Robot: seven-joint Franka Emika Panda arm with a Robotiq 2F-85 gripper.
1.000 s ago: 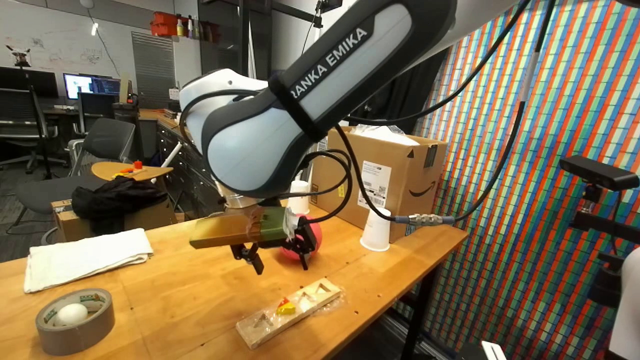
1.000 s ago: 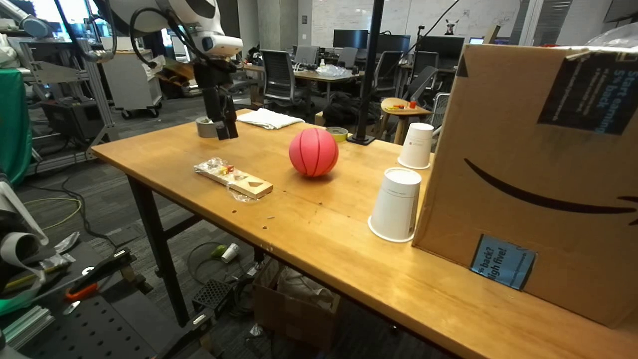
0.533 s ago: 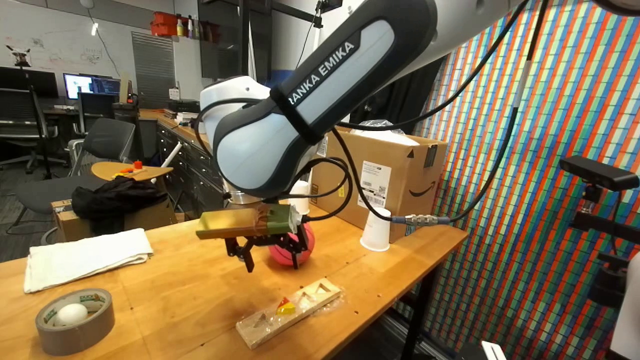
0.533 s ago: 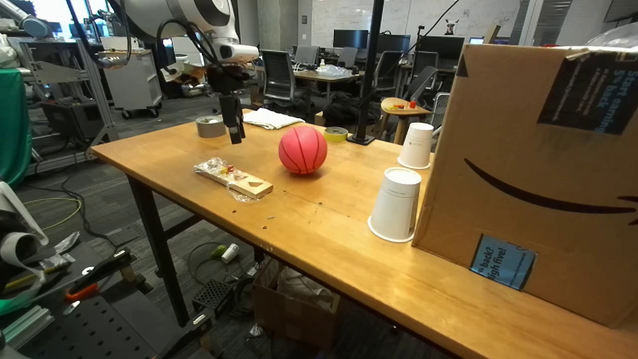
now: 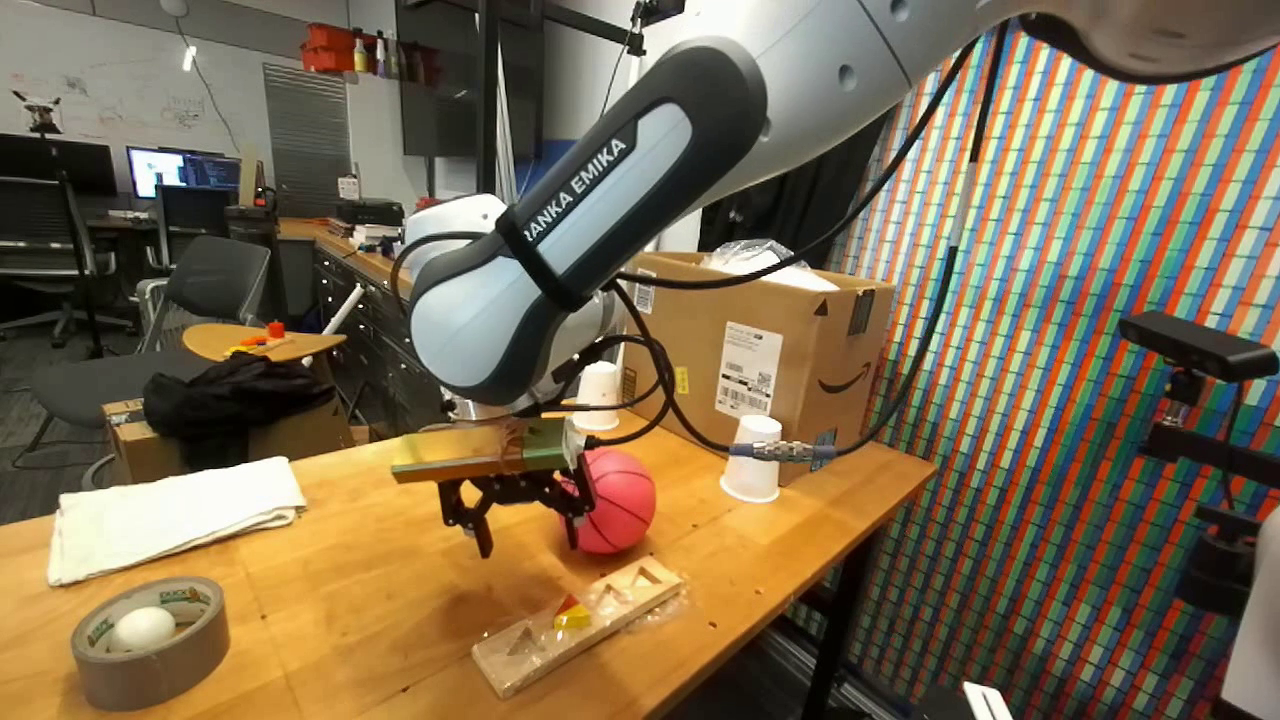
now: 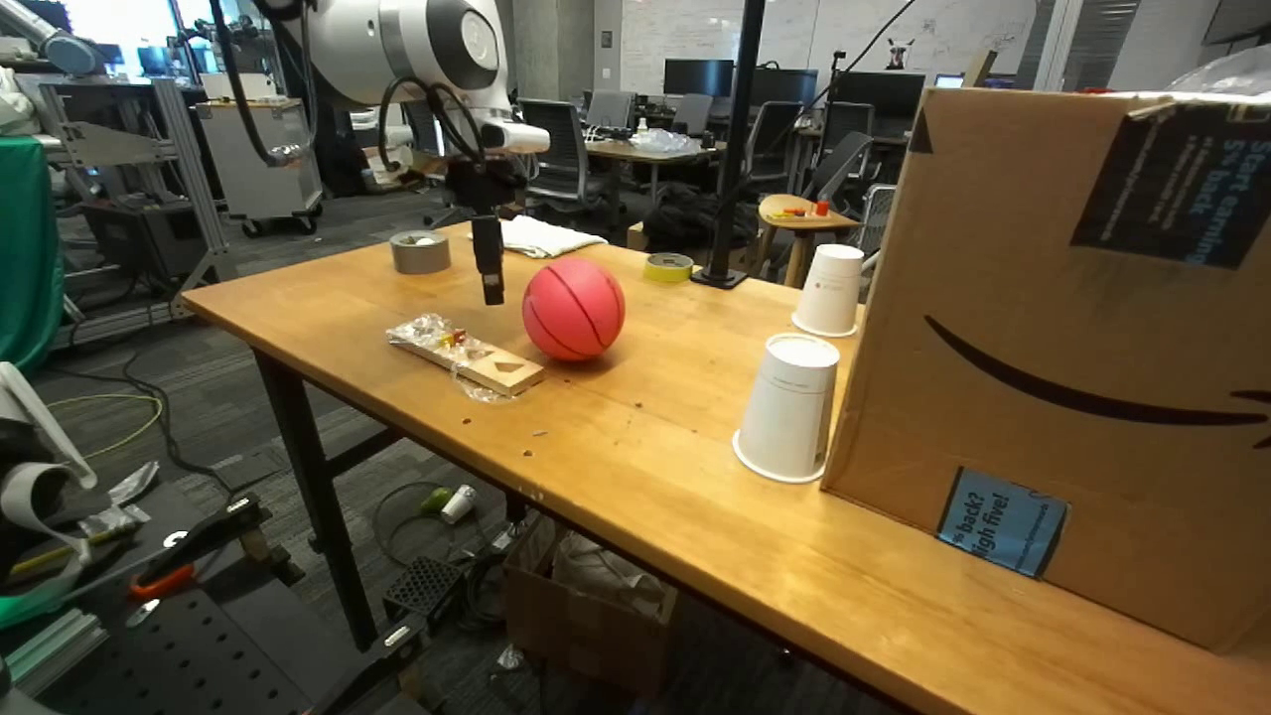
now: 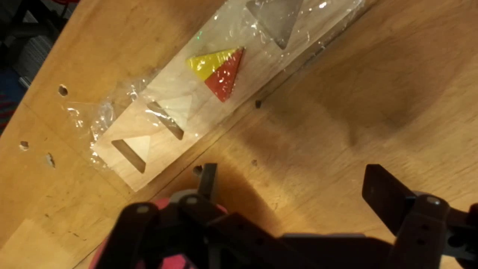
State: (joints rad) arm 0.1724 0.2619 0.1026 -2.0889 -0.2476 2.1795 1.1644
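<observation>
claw [image 7: 290, 183]: wide open, pointing down, gripping zilch, hanging clear of the table [image 6: 328, 308]
fingers [image 7: 388, 198]: spread well apart, bare wood showing below in the wrist view
pink ball [image 6: 574, 309]: closest thing to the claw, just beside it toward the cardboard box [image 6: 1053, 328], definitely not between the fingers
gap: small but real in an exterior view, so apart, not touching
wrist cam: only a pink peek of ball, low down behind the picture-left finger
long axis: none on the ball, round all over; on the wooden strip [image 7: 203, 104], slanting diagonally to the line between the fingertips
strip spot: flat on the table near the ball, partly in crinkly plastic, with a red-and-yellow triangle [image 7: 220, 71] under the wrap
arm [image 5: 585, 210]: just the one, so no contest over nearer
farther out: two upside-down paper cups [image 6: 789, 422] by the box, plus a tape roll [image 5: 150, 670] with a white ball [image 5: 142, 629] inside and a folded cloth [image 5: 175, 515]
</observation>
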